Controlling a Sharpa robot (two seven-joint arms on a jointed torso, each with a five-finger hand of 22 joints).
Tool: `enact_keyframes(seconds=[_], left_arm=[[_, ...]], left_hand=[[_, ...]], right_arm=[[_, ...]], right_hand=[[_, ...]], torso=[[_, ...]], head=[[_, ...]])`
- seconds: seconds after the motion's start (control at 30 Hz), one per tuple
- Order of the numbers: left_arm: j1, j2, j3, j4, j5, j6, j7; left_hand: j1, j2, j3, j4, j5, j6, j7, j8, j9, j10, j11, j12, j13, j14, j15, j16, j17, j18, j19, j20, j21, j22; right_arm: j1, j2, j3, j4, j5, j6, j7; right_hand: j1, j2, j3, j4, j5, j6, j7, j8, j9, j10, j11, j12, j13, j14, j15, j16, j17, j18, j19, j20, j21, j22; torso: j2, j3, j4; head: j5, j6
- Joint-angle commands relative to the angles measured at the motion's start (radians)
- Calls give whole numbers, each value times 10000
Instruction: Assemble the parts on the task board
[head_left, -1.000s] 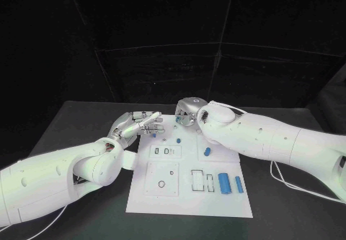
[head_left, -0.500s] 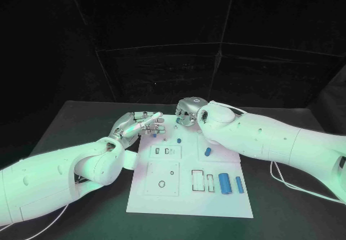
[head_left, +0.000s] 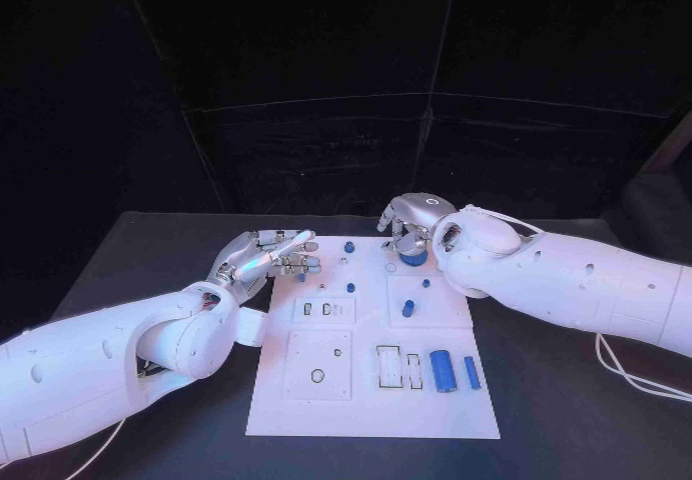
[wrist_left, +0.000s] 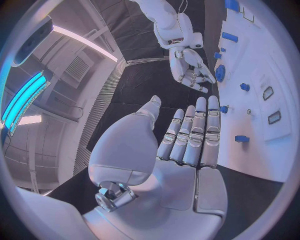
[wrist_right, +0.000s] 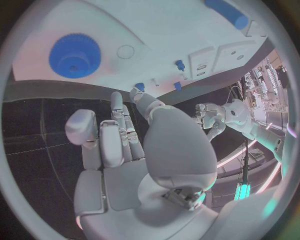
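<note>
I see the board (head_left: 378, 390) low in the centre of the frame, two blue cylinders (head_left: 456, 371) at its lower right. Above it, my left hand (head_left: 267, 256) is spread flat, empty. Right hand (head_left: 410, 230) hovers by the blue gear (head_left: 414, 257), fingers apart, holding nothing.

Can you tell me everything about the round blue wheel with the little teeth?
The blue gear is a flat round disc with fine teeth all around its rim and a raised hub with a hole in the middle. It looks like plastic. It lies flat near the far edge of the white task board. The right hand hovers close by with nothing in its fingers, not touching the gear.
</note>
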Motion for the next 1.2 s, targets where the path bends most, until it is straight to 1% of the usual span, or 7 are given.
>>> enact_keyframes(seconds=[0.03, 0.13, 0.37, 0.53, 0.7, 0.83, 1.2], left_arm=[[21, -34, 8, 4, -48, 198, 143], [21, -64, 8, 17, -49, 229, 155], [20, -64, 7, 6, -49, 268, 126], [19, -27, 7, -44, -49, 286, 109], [18, 22, 7, -92, -49, 335, 97], [17, 45, 7, -151, -49, 399, 75], [17, 68, 7, -159, -49, 481, 40]], left_hand=[[-5, 123, -39, -39, 14, -41, 206, -21, -4, 3, -7, -48, -1, -28, 7, -65, 21, 127, 72, 0, -67, -17], [10, 146, -47, -58, 15, -19, 198, -12, 1, 27, -15, -38, 3, -17, 1, -65, 37, 129, 83, -3, -69, -21], [76, 214, -39, -122, 16, 4, 196, -7, 3, 52, -22, -31, 6, 0, -7, -72, 69, 132, 105, -8, -76, -30], [98, 224, -37, -145, 18, 3, 200, -9, 2, 52, -20, -33, 6, 3, -7, -74, 78, 131, 109, -9, -79, -33], [115, 231, -36, -163, 16, 2, 201, -12, 1, 52, -19, -35, 5, 4, -8, -77, 84, 131, 113, -9, -81, -35], [162, 240, -36, -218, 17, -6, 209, -21, -2, 46, -15, -41, 3, 6, -7, -85, 100, 130, 120, -11, -87, -42], [214, 264, -31, -277, 18, -17, 214, -31, -5, 35, -10, -51, 0, 6, -5, -95, 119, 128, 129, -11, -95, -49]], right_arm=[[42, -548, -1, 531, 1350, -147, -201], [55, -997, -3, 814, 1790, 73, -212], [63, -1391, -5, 799, 2251, 500, -338], [62, -1214, -7, 377, 2361, 664, -369], [57, -867, -11, -112, 2391, 983, -359], [55, -710, -12, -265, 2250, 1182, -321], [53, -339, -12, -572, 2026, 1688, -380]], right_hand=[[-128, -54, -745, 361, 167, -149, -73, 94, 6, -120, -72, 2032, 1704, 545, -64, 246, 339, -192, 272, -51, 282, 490], [15, 128, -1476, 719, 232, -451, -19, 180, -16, -535, -10, 5114, 4965, 610, 3, 562, 802, -237, 397, -40, 476, 825], [490, 335, -2537, 1371, 276, -1418, 128, 12, -86, -148, 159, 7718, 8067, 688, 113, 958, 1407, -310, 540, 125, 717, 1220], [700, 436, -2742, 1591, 304, -1602, 216, 40, -85, -44, 221, 8095, 8570, 705, 189, 1050, 1548, -323, 590, 174, 793, 1346], [834, 525, -2802, 1665, 430, -1607, 241, 113, -73, 16, 247, 8272, 8813, 722, 217, 1116, 1656, -334, 620, 204, 838, 1417], [901, 577, -2813, 1675, 493, -1606, 237, 147, -70, 115, 249, 8420, 9019, 725, 223, 1135, 1684, -335, 622, 213, 848, 1431], [1026, 806, -2821, 1684, 612, -1407, 237, 345, -37, 164, 249, 8584, 9254, 729, 227, 1178, 1743, -341, 631, 223, 883, 1478]], torso=[[-42, 42, -135], [-61, 62, -198], [-73, 99, -262], [-36, 110, -244], [-45, 68, -213], [-42, 80, -218], [-46, 60, -226]], head=[[-92, 27], [-117, 37], [-161, 70], [-200, 61], [-233, 13], [-186, -5], [-274, -75]])
